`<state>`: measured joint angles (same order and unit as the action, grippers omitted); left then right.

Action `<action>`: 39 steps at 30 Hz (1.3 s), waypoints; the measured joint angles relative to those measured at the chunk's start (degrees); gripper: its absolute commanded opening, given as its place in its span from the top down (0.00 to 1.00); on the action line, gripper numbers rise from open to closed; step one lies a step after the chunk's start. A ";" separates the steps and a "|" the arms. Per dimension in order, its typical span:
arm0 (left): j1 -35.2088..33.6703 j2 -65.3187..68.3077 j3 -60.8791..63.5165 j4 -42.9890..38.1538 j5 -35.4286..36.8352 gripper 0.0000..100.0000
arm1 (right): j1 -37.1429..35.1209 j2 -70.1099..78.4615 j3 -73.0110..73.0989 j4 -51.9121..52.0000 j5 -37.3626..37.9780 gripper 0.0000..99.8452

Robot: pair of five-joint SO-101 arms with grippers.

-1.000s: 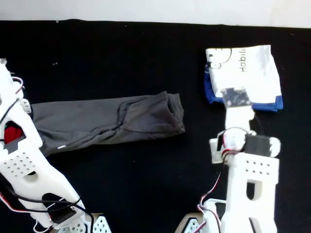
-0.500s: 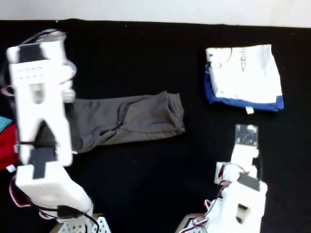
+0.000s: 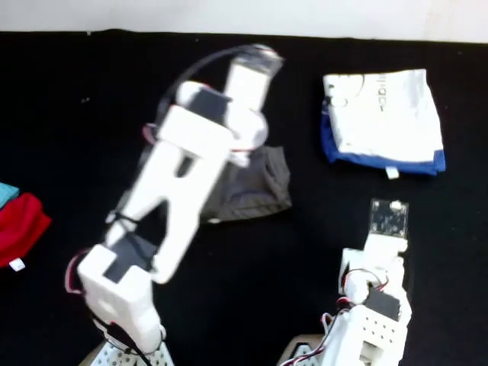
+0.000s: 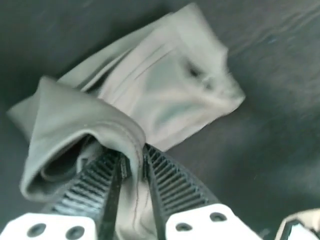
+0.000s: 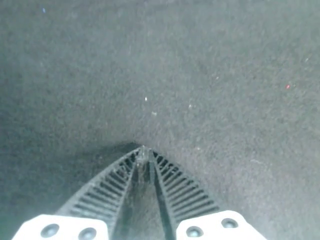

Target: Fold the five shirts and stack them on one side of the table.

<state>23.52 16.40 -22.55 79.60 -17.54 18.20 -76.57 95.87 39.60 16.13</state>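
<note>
My left gripper [image 4: 132, 155] is shut on a folded edge of the grey shirt [image 4: 165, 85], which bunches up around the fingers. In the high view the left arm [image 3: 191, 152] lies slantwise over the grey shirt [image 3: 259, 187], hiding most of it. A folded white shirt [image 3: 381, 107] lies on a folded blue shirt [image 3: 381, 162] at the back right. A red shirt [image 3: 21, 229] and a teal one [image 3: 6, 192] sit at the left edge. My right gripper [image 5: 143, 150] is shut over bare black cloth, with the right arm [image 3: 381, 252] drawn back at the front right.
The black table cover [image 3: 320, 252] lies bare between the grey shirt and the right arm. A white wall strip [image 3: 229, 15] runs behind the table's far edge.
The left arm swung from the left edge toward the middle, carrying the grey shirt's left end over its right part. The right arm pulled back from the white shirt. The red shirt came into fuller sight.
</note>
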 measured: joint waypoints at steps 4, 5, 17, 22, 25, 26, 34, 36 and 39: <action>3.52 5.27 0.00 -6.68 0.00 0.99 | 0.00 -0.35 0.00 0.00 0.00 0.99; 3.78 6.51 0.00 -8.18 0.00 0.98 | 0.00 -0.35 0.00 0.00 0.00 0.99; 3.43 9.41 -4.13 -10.64 0.00 0.80 | 0.00 -0.35 0.00 0.00 0.00 0.99; -1.67 8.88 -12.48 -0.26 0.00 0.99 | 0.00 -0.35 0.00 0.00 0.00 0.99; -4.66 8.88 -12.92 4.40 -0.09 0.98 | 0.00 -0.35 0.00 0.00 0.00 0.99; -5.19 9.49 -12.40 4.92 -0.09 0.99 | 0.00 -0.35 0.00 0.00 0.00 0.99; -2.99 21.80 -12.84 0.79 0.00 0.99 | 0.00 -0.35 0.00 0.00 0.00 0.99; -1.32 24.70 -14.68 -2.37 0.00 0.99 | 0.00 -0.35 0.00 0.00 0.00 0.99; 1.14 28.57 -19.78 -5.19 0.00 0.98 | 0.00 -0.35 0.00 0.00 0.00 0.99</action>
<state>24.66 44.97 -42.33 74.42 -17.54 18.20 -76.92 95.87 39.60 16.13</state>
